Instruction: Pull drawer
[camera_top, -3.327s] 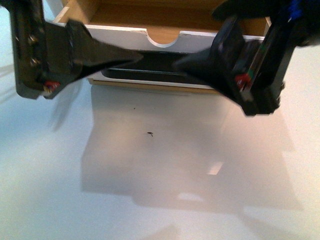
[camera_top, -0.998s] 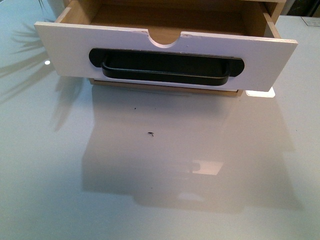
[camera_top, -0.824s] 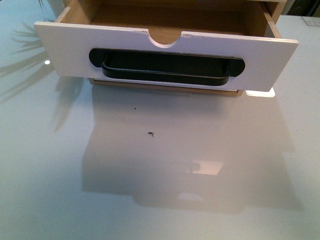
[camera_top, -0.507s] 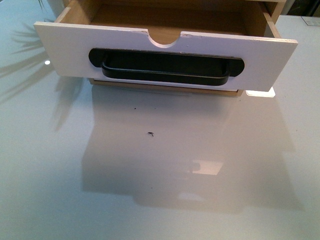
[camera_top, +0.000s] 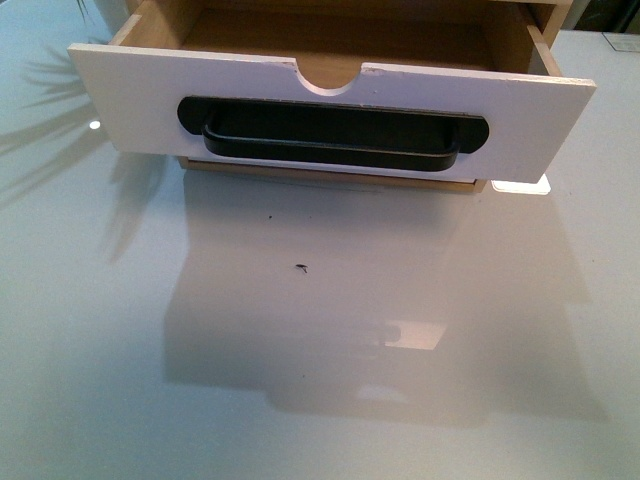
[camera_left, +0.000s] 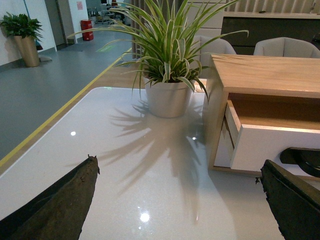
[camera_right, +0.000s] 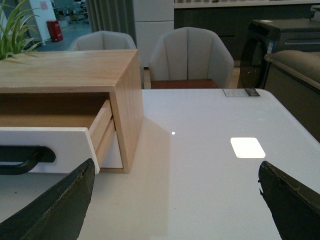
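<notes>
The drawer (camera_top: 130, 100) stands pulled out from its wooden cabinet, its white front facing me with a half-round notch in the top edge and a long black bar handle (camera_top: 332, 135). Light wood sides and an empty inside show behind the front. Neither arm appears in the front view. In the left wrist view the drawer (camera_left: 270, 145) lies ahead, off to one side, and my left gripper (camera_left: 177, 200) is open over bare table. My right gripper (camera_right: 175, 197) is open too, with the drawer (camera_right: 45, 145) and its handle end (camera_right: 20, 157) beyond one fingertip. Nothing is between either pair of fingers.
A potted spider plant (camera_left: 167, 95) in a white pot stands on the white table (camera_top: 320, 330) beside the wooden cabinet (camera_right: 65, 72). Grey chairs (camera_right: 192, 55) stand past the table's far edge. A small dark speck (camera_top: 300, 266) lies on the table in front of the drawer.
About three seconds ago both grippers were at the drawer handle in the front view; they have since withdrawn out of that view. Over the last second nothing has moved.
</notes>
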